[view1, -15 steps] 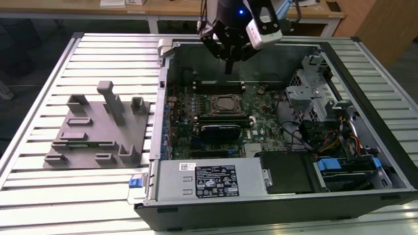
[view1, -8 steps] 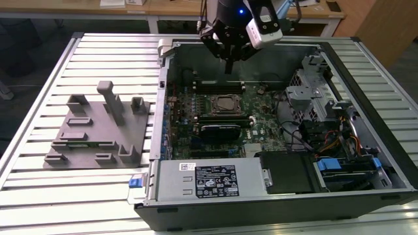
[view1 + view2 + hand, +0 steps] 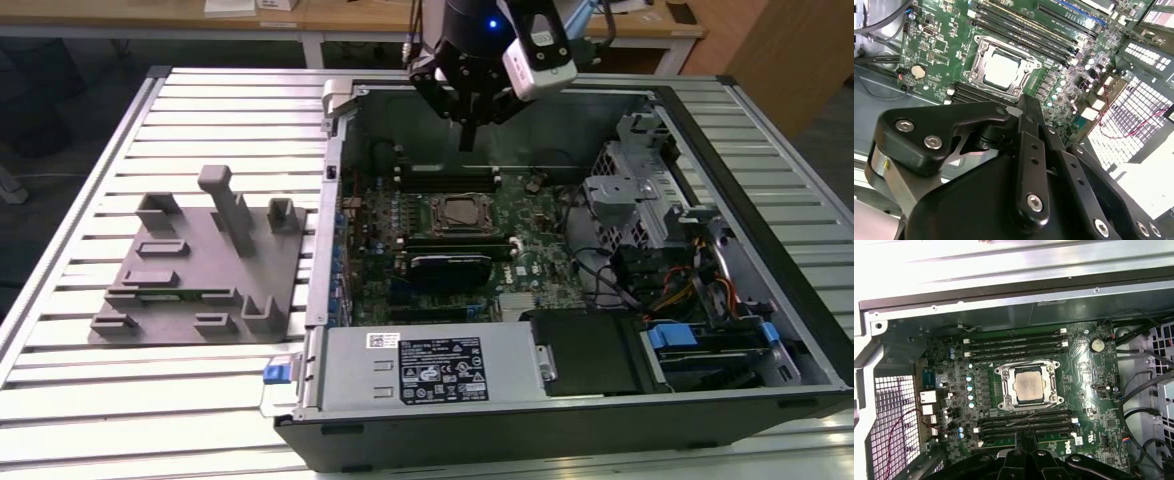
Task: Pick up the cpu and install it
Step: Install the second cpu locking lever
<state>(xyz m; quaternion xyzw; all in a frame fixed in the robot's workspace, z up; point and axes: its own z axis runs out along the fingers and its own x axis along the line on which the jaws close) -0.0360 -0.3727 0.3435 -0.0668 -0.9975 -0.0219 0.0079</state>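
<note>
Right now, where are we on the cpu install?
Looks done: the cpu sits flat inside the socket frame on the motherboard, seen in both wrist views. In hand: nothing visible; the gripper hangs above the open case, apart from the board. Left: I see the clamp plate closed over the chip, but locking may remain; seating itself can't be confirmed from these views.

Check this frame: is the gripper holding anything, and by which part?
Nothing is held. The gripper hangs shut and empty above the open computer case, while the cpu lies in its motherboard socket below.
</note>
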